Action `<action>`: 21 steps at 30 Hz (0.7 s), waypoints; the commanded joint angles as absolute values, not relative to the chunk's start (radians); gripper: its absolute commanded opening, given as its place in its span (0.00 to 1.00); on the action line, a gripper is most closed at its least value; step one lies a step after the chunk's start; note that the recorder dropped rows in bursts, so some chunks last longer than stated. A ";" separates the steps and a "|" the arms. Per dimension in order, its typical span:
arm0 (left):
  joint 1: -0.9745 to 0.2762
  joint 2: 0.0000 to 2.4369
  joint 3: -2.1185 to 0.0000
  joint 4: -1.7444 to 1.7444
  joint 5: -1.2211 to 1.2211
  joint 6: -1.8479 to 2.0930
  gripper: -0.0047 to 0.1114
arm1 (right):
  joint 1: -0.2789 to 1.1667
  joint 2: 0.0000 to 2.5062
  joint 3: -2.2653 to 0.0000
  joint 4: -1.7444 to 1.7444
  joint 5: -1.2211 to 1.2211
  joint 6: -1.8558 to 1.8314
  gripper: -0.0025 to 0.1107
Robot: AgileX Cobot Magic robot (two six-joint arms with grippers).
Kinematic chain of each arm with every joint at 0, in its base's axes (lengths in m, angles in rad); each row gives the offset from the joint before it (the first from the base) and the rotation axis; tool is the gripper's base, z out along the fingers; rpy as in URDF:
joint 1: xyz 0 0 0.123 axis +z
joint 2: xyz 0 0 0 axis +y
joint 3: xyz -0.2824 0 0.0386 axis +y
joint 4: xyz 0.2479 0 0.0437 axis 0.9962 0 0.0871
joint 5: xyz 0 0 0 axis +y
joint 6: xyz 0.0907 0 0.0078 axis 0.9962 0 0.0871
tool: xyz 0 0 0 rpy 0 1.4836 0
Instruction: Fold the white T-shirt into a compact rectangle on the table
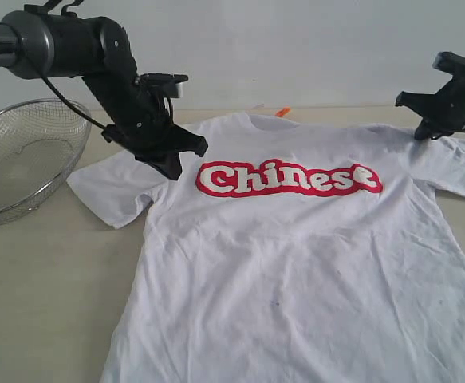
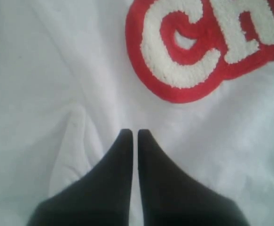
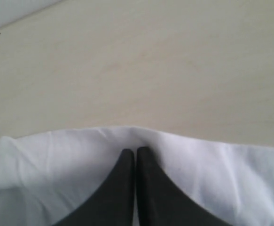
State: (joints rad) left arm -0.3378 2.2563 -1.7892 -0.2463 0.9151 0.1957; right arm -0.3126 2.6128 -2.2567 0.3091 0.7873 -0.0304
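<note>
A white short-sleeved cotton T-shirt point(image 1: 296, 263) with raised red "Chinese" lettering point(image 1: 288, 179) lay face up on the broad pale beige tabletop point(image 1: 49, 279). Its collar and small orange neck tag point(image 1: 283, 112) pointed toward the far edge. The hem ran toward the near edge and out of the exterior view. Both sleeves were spread outward, and the body showed only shallow wrinkles. No fold was visible anywhere, so the task appeared to be at its very start, with every fold yet to be made.

The black left gripper point(image 1: 172, 163) was low over the shirt's chest, just beside the letter "C", on the side toward the tabletop's left edge. Its fingertips point(image 2: 125, 141) were pressed together, with a small ridge of cloth alongside them. The black right gripper point(image 1: 423, 132) was at the shoulder seam toward the right edge, its pincer likewise closed tight, right where the shirt's border met bare tabletop. Whether either pinched any fabric could not be told.

A round wire-mesh basket point(image 1: 25, 159) stood near the far left corner, right up against the shirt's sleeve.

The sleeves probably needed folding inward first, and then the body needed doubling over.
</note>
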 commanded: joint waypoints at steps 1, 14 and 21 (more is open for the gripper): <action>-0.335 2.252 -1.792 -0.275 0.938 0.225 0.08 | -0.319 2.568 -2.246 0.396 0.805 -0.091 0.02; -0.335 2.212 -1.767 -0.310 1.052 0.262 0.08 | -0.299 2.410 -2.242 0.544 1.047 -0.205 0.02; -0.342 2.144 -1.681 -0.390 1.052 0.316 0.08 | -0.257 2.251 -2.023 0.555 1.037 -0.244 0.02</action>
